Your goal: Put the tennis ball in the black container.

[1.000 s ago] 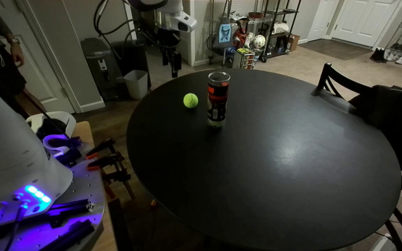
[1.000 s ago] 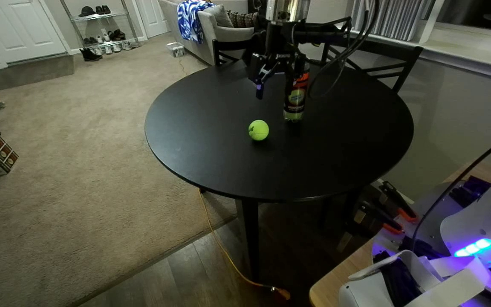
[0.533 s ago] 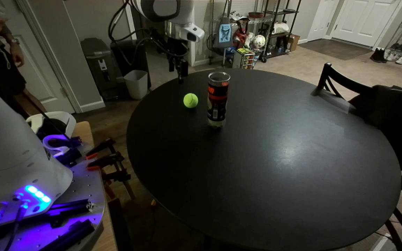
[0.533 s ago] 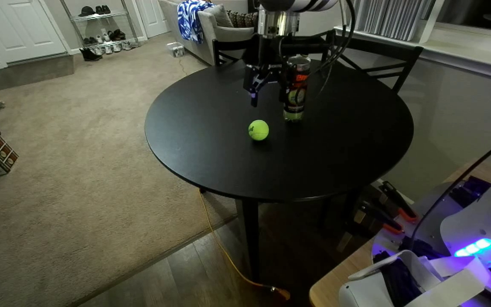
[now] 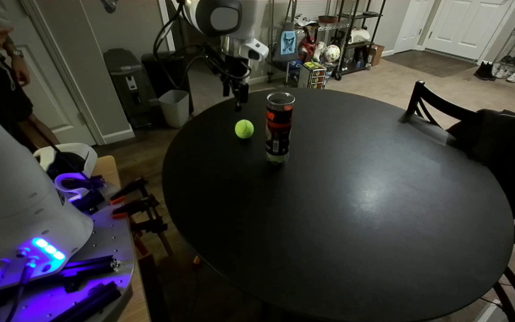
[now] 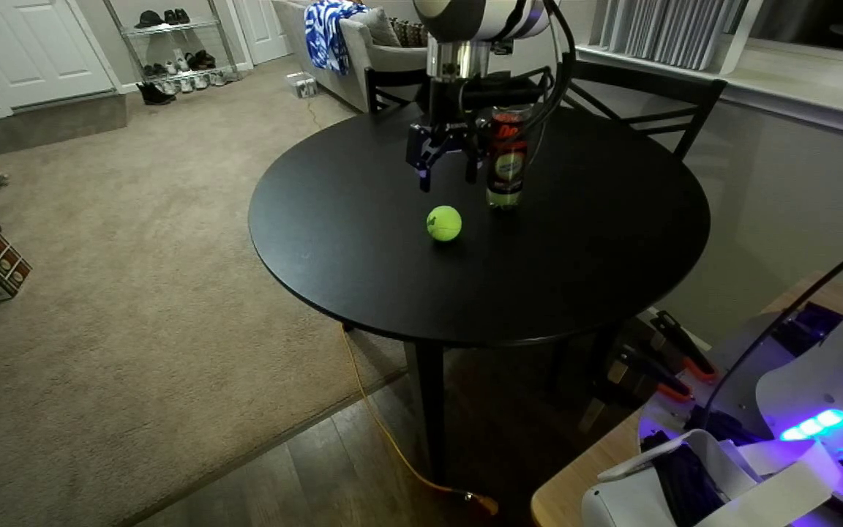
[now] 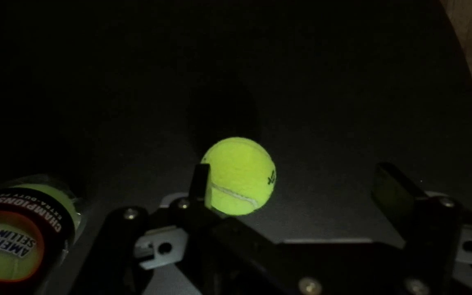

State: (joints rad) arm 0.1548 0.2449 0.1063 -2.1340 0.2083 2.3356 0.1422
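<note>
The yellow-green tennis ball (image 5: 244,129) rests on the table beside the black container (image 5: 278,127), also in an exterior view (image 6: 444,223). The container is an upright clear tube with a black and red label and an open pale rim; something yellow-green shows at its bottom. It also shows in an exterior view (image 6: 506,165). My gripper (image 6: 448,181) is open and empty, above the table and higher than the ball, also in an exterior view (image 5: 233,100). In the wrist view the ball (image 7: 242,174) shows between the fingers (image 7: 295,172), partly behind the left one. The container (image 7: 14,237) is lower left, cut off.
The round black table (image 5: 373,250) carries the ball and the container. A dark chair (image 5: 445,105) with dark cloth on it stands at the table's edge. More chairs (image 6: 641,95) stand behind the table. Black clamps (image 5: 137,205) hold at the robot's base.
My gripper has come down and closer to the ball, moving right in one exterior picture and left in another. It stays open. The ball and the container have not moved.
</note>
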